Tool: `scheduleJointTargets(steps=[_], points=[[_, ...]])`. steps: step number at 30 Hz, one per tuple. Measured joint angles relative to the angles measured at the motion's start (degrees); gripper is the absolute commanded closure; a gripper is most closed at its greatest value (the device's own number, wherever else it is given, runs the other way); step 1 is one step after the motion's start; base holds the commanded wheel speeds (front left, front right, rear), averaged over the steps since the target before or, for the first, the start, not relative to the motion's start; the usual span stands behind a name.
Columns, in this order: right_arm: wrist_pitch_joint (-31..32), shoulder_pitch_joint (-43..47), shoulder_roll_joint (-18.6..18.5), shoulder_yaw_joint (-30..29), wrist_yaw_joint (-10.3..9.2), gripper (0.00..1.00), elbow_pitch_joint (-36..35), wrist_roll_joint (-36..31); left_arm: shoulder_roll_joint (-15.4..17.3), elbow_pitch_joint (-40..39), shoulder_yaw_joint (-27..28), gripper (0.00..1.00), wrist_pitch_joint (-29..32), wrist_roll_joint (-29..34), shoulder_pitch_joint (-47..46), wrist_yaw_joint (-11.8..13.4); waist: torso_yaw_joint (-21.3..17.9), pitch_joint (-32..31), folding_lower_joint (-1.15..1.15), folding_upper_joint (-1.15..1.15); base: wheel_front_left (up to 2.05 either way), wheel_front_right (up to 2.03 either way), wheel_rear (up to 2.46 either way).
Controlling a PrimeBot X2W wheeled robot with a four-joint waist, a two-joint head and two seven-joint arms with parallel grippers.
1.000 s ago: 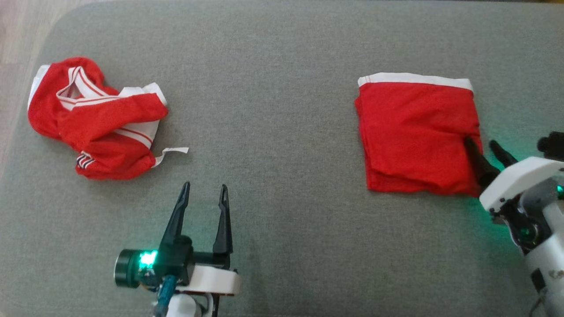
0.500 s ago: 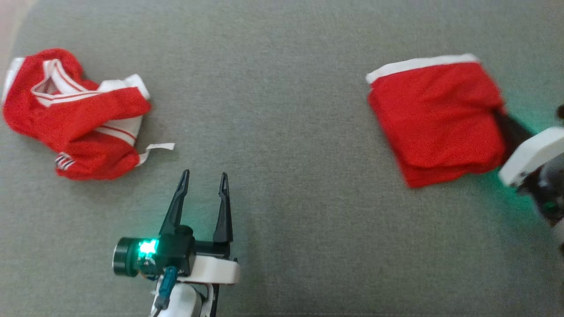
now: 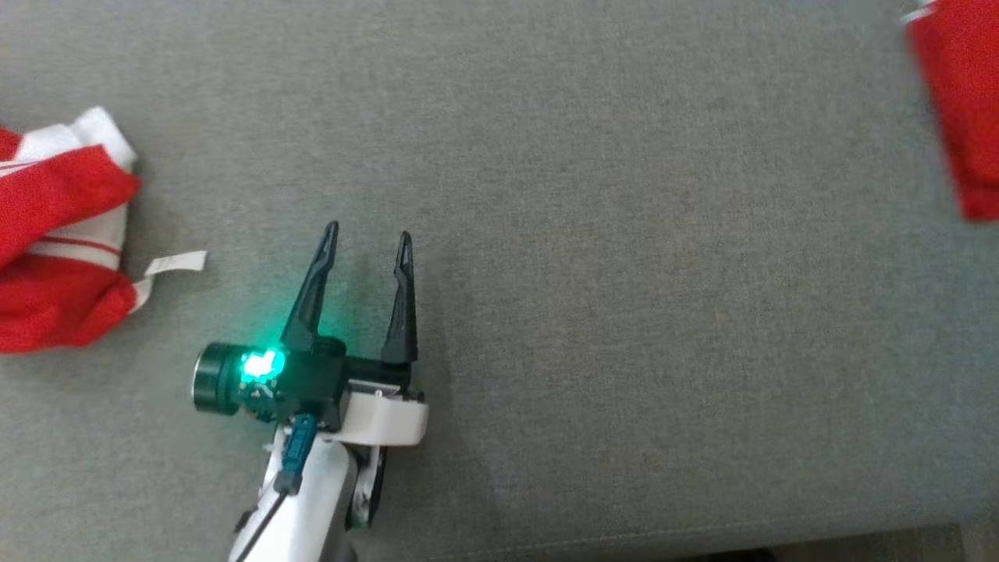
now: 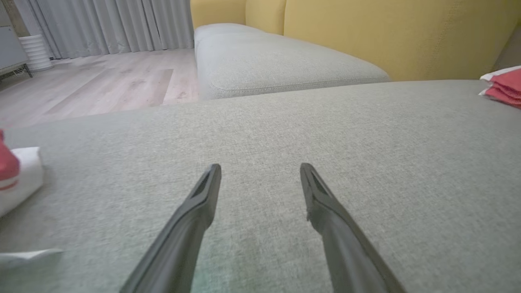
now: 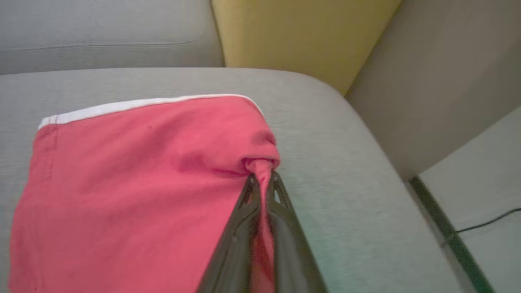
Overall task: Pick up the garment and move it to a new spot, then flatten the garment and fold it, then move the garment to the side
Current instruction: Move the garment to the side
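At the far left of the head view a crumpled red and white garment [image 3: 55,257] lies on the grey sofa cushion [image 3: 624,312], part of it cut off by the picture edge, with a small white tag [image 3: 175,263] sticking out of it to the right. Just right of the tag is the left tool [image 3: 367,231], its two dark fingers spread apart with nothing between them, held low over bare cushion; a green light [image 3: 261,365] glows at its base. Well apart, at the upper right edge, sits the folded red garment [image 3: 956,109], with a white band along its far edge. In the right wrist view the right tool [image 5: 263,176] is clamped tight on a bunched bit of that garment's right edge, the cloth otherwise lying flat on the cushion near its rounded corner. A yellow backrest [image 5: 293,36] rises behind.
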Motion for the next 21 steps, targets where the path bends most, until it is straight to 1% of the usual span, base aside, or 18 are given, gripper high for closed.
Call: scheduleJointTargets(steps=[3, 4, 5, 7, 9, 11, 13, 15, 17, 21], points=[[-2.24, -0.71, -2.25, -1.57, 0.0, 1.0, 2.63, -1.34, 0.02, 0.29, 0.03, 0.0, 0.0, 0.32, -1.17, -0.12, -0.85, 1.62, 0.0, 0.0, 0.0, 0.0, 0.0], [-3.5, -1.36, -2.86, -2.1, 0.0, 1.0, 4.46, -2.71, 0.05, 0.55, 0.04, 0.0, 0.0, 0.32, -1.77, -0.44, -1.24, 2.05, 0.0, 0.0, 0.0, 0.0, 0.0], [-4.94, -1.61, -3.0, -2.19, 0.0, 0.0, 5.3, -4.17, 0.04, 0.7, 0.04, 0.0, 0.0, 0.32, -2.07, -0.56, -1.29, 1.91, 0.01, 0.0, 0.0, 0.0, 0.0], [-8.59, -2.68, -2.94, -2.65, 0.0, 0.0, 7.21, -7.61, 0.04, 1.01, 0.08, 0.0, 0.0, 0.32, -2.24, -0.57, -1.19, 1.15, -0.01, 0.0, 0.0, 0.0, 0.0], [-10.87, -4.11, -2.76, -4.1, 0.0, 0.0, 8.91, -10.73, 0.03, 1.41, 0.07, 0.0, 0.0, 0.3, -2.15, -0.63, -0.92, -0.09, -0.01, 0.0, 0.0, 0.0, 0.0], [-11.74, -5.64, -1.86, -6.14, 0.0, 0.0, 10.28, -14.12, 0.03, 1.6, 0.05, 0.0, 0.0, 0.21, -2.11, -0.63, -0.56, -1.64, -0.01, 0.0, 0.0, 0.0, 0.0], [-11.83, -5.91, 0.08, -8.33, 0.0, 0.0, 9.73, -18.07, 0.01, 1.74, 0.01, 0.0, 0.0, -0.2, -1.81, -0.63, -0.09, -3.5, -0.02, 0.0, 0.0, 0.0, 0.0], [-11.89, -5.07, 3.42, -10.51, 0.0, 0.0, 7.57, -21.12, 0.0, 2.23, -0.05, 0.0, 0.0, -0.92, -1.26, -0.63, 0.45, -5.57, -0.02, 0.0, 0.0, 0.0, 0.0], [-11.89, -2.33, 7.65, -12.33, 0.0, 0.0, 4.17, -22.88, -0.01, 2.76, -0.04, 0.0, 0.0, -1.65, -0.14, -0.63, 1.03, -7.83, -0.02, 0.0, 0.0, 0.0, 0.0], [-11.89, 8.49, 16.64, -13.8, 0.0, 0.0, -3.08, -24.31, -0.01, 3.71, 0.08, 0.0, 0.0, -3.53, 3.52, -0.63, 2.42, -13.01, -0.02, 0.0, 0.0, 0.0, 0.0]])
